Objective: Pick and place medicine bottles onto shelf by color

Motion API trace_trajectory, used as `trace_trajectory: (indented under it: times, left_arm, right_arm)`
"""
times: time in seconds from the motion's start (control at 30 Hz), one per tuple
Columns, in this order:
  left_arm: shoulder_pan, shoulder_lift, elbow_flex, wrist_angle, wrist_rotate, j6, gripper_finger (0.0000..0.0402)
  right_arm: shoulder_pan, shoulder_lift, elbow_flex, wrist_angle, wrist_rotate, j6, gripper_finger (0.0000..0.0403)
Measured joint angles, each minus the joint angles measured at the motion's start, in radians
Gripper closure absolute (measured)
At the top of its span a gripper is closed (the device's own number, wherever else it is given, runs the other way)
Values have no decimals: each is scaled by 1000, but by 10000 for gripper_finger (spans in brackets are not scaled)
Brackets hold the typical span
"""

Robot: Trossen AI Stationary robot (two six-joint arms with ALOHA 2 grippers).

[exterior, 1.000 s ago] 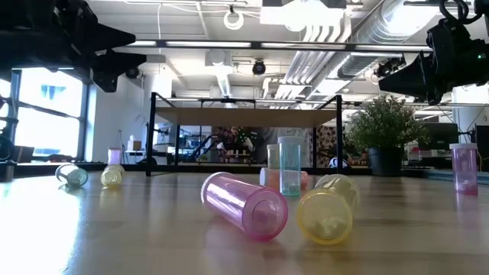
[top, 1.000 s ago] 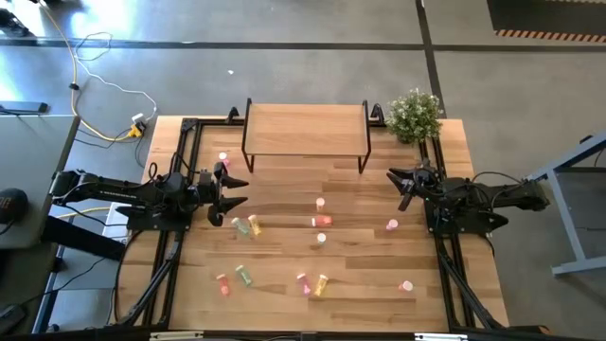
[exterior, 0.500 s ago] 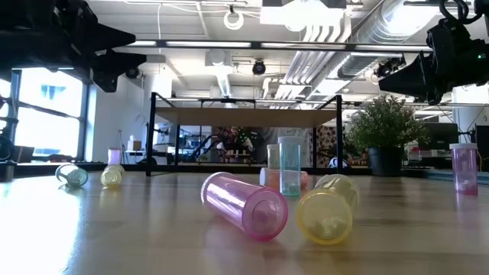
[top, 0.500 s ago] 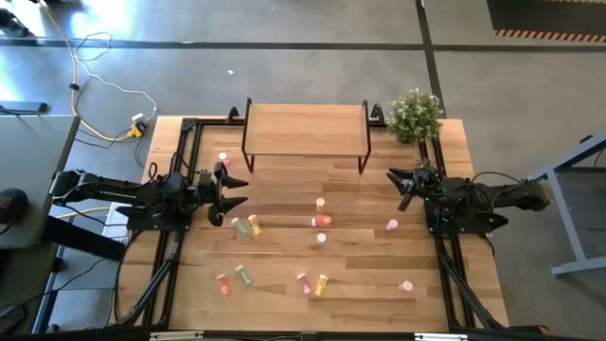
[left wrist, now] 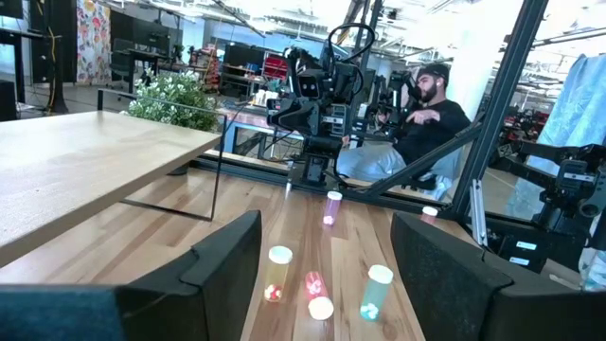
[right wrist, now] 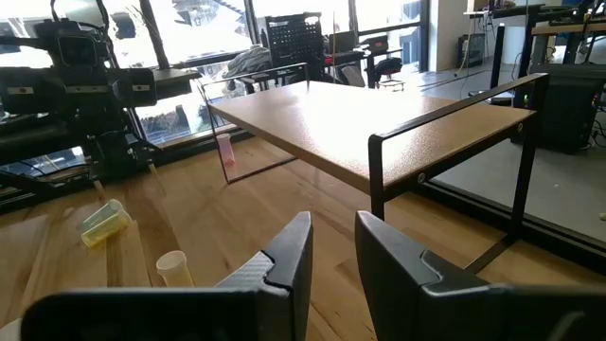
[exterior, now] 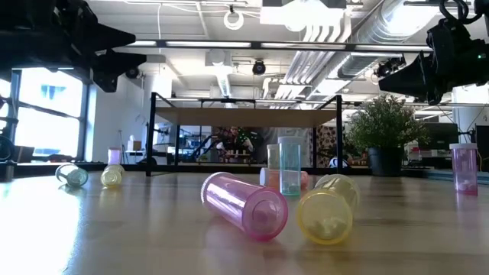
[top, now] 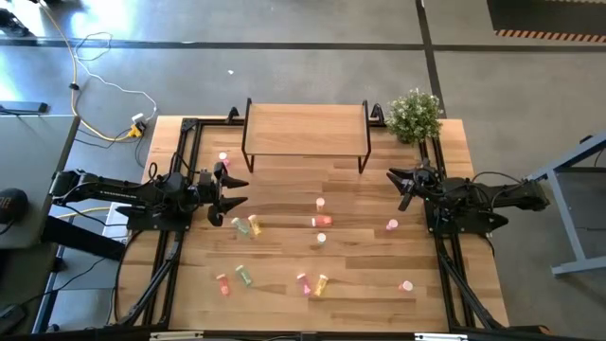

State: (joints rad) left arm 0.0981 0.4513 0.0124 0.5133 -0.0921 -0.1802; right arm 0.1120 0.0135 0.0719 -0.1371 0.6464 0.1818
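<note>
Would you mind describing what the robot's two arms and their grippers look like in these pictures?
Both arms are dark, near-black jointed links mounted on black frame rails at the table's sides. The left gripper and right gripper each end in two flat, angular black fingers with matte, chamfered faces. The wrist blocks look boxy, with thin dark cables looped over the top of them. No coloured markings are visible.

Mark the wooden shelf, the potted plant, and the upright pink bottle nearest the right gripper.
light-wood shelf on black legs point(top: 305, 128), high view, middle of board
green potted plant point(top: 414, 116), high view, foliage centre
upright pink bottle point(top: 392, 225), high view, cap
</note>
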Motion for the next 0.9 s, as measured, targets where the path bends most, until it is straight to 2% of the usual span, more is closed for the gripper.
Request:
trace_trajectory:
  times: [0.2, 0.67, 0.9]
  left_arm:
    - [0, 0, 0, -1, -22, -17, 174]
    - [0, 0, 0, 0, -166, -444, 174]
    - [0, 0, 0, 3, -179, -463, 174]
  right_arm:
    - [0, 0, 0, 0, 0, 0, 330]
    - [0, 0, 0, 0, 0, 0, 330]
    - [0, 0, 0, 0, 0, 0, 330]
